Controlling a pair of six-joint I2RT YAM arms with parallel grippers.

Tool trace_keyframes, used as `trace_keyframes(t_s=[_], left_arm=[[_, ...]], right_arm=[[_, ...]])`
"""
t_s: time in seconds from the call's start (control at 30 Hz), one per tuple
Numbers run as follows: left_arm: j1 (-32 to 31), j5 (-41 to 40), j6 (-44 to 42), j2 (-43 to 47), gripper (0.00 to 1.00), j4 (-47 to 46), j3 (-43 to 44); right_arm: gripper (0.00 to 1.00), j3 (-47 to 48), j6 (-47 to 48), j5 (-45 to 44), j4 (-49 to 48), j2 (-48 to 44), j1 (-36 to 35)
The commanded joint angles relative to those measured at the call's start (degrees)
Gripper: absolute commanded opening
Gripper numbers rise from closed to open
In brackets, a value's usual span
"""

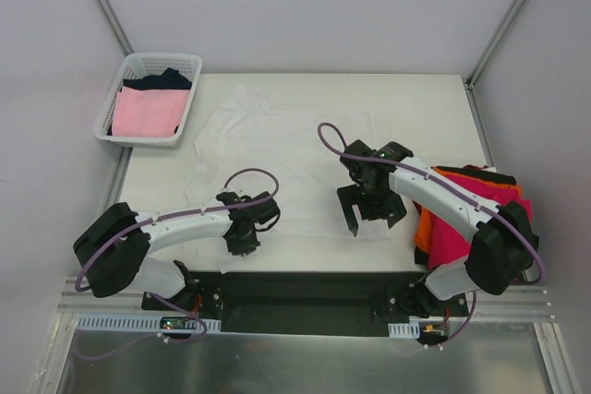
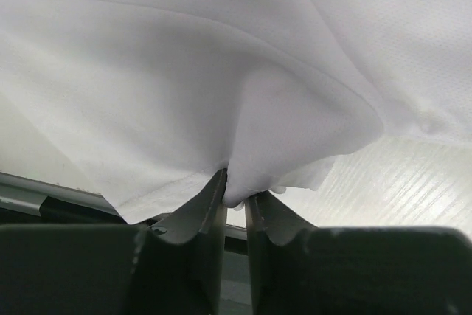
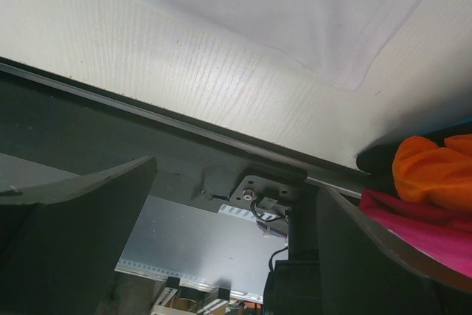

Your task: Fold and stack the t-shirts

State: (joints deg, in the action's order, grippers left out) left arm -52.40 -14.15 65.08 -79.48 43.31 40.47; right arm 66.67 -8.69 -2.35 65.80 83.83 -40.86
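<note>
A white t-shirt (image 1: 277, 149) lies spread over the middle of the table. My left gripper (image 1: 242, 244) is shut on a fold of its near hem; the left wrist view shows the white cloth (image 2: 243, 138) pinched between the fingers (image 2: 210, 204). My right gripper (image 1: 377, 216) is open and empty, hovering over the shirt's near right part; the shirt's corner (image 3: 324, 27) shows in the right wrist view. A stack of orange (image 1: 427, 228), magenta-red (image 1: 462, 232) and black (image 1: 462, 173) shirts lies at the right edge. A pale pink shirt (image 1: 148, 113) and a navy one (image 1: 164, 80) lie in the basket.
The white lattice basket (image 1: 189, 89) stands at the far left corner. The table's near edge and the black mounting rail (image 1: 295, 283) lie just behind both grippers. Grey walls close in the table on three sides.
</note>
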Motion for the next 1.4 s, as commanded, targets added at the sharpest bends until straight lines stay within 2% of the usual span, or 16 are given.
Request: trace_keyframes(t_s=[0.0, 0.13, 0.27, 0.6, 0.77, 0.97, 1.03, 1.37], left_arm=[[0.63, -0.79, 0.84, 2.14, 0.1, 2.75, -3.29], [0.63, -0.53, 1.28, 2.93, 0.0, 2.83, -4.08], [0.63, -0.44, 0.66, 4.51, 0.0, 3.27, -2.86], [1.86, -3.86, -1.18, 7.41, 0.0, 12.85, 12.08], [2.48, -4.13, -2.5, 7.06, 0.0, 15.31, 14.2], [2.66, -3.25, -2.41, 8.64, 0.0, 16.45, 12.44], [2.66, -2.72, -2.76, 9.26, 0.0, 17.16, 11.39], [2.66, -1.32, -4.0, 9.17, 0.0, 17.95, 10.6]], right_arm=[[0.96, -0.05, 0.34, -0.29, 1.08, -2.01, -0.1], [0.96, 0.03, 0.16, -0.29, 1.17, -2.01, -0.18], [0.96, -0.32, -0.01, -0.37, 1.08, -2.27, -0.1], [0.96, -1.28, -0.72, -2.56, 0.73, -2.01, -0.1], [0.96, -6.8, -1.59, -2.84, -2.77, -4.98, 0.69], [0.96, -14.19, -1.95, -0.03, -9.01, -8.15, 5.26], [0.96, -16.65, -0.55, 4.09, -12.09, -9.91, 10.08], [0.96, -20.35, 0.52, 10.96, -18.42, -9.83, 17.13]])
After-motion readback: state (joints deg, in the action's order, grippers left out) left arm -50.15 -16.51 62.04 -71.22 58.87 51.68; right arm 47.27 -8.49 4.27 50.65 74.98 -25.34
